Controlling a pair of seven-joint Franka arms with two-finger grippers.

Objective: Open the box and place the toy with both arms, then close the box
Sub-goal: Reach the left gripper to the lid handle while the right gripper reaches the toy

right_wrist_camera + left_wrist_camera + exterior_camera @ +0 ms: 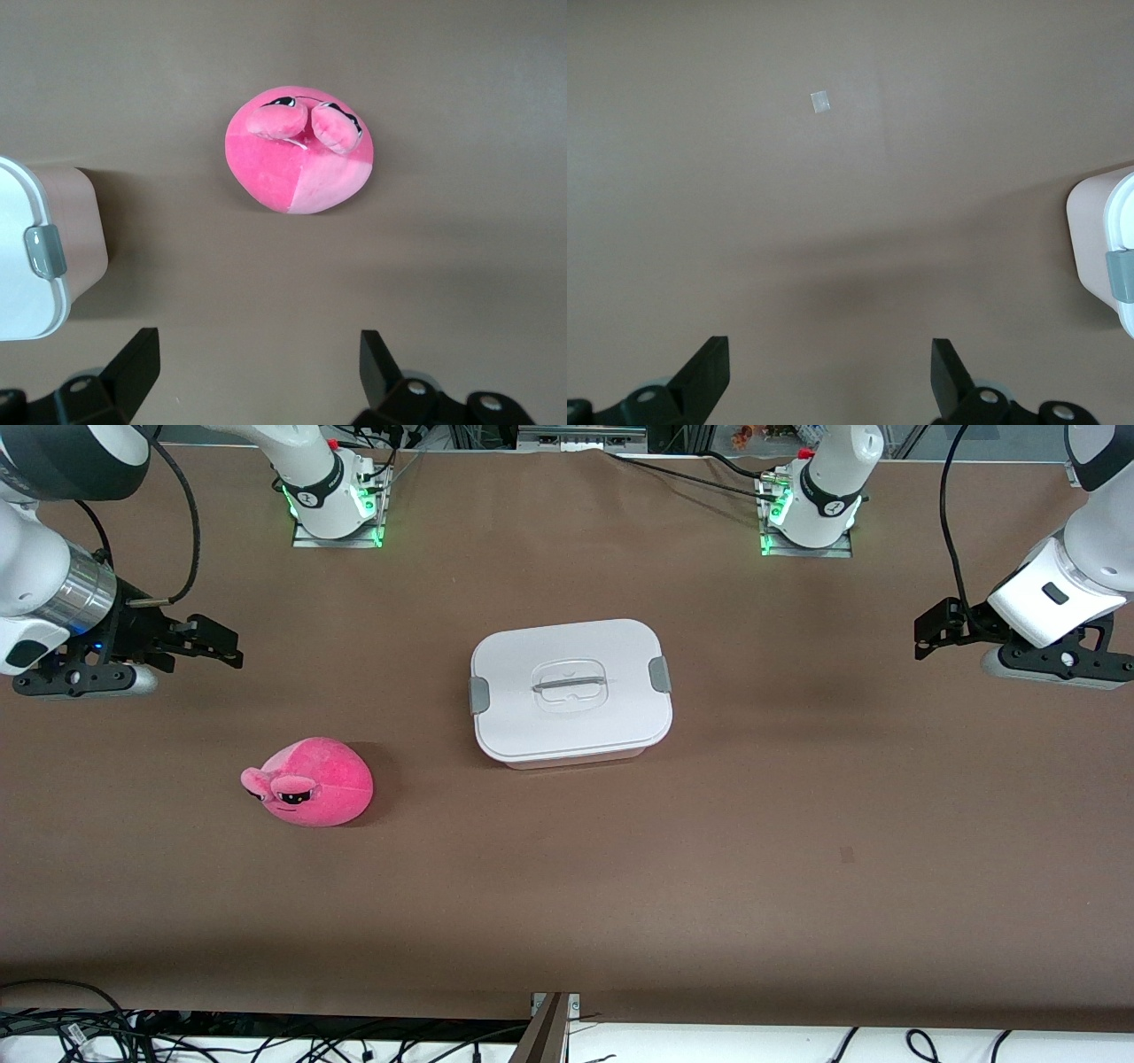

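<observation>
Nearest the front camera, the bright pink rounded plush toy (308,783) lies on the brown counter (797,824), at eight o'clock from the closed pale pink plastic box with white lid (570,691). Both claws, left (831,372) and right (257,363), hang spread open over the counter's ends.

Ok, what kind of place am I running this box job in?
Most likely a robotics lab bench: a brown-covered table, two bolted arm bases with green lights, loose cables along the edge. Only the closed box and toy lie on it.
</observation>
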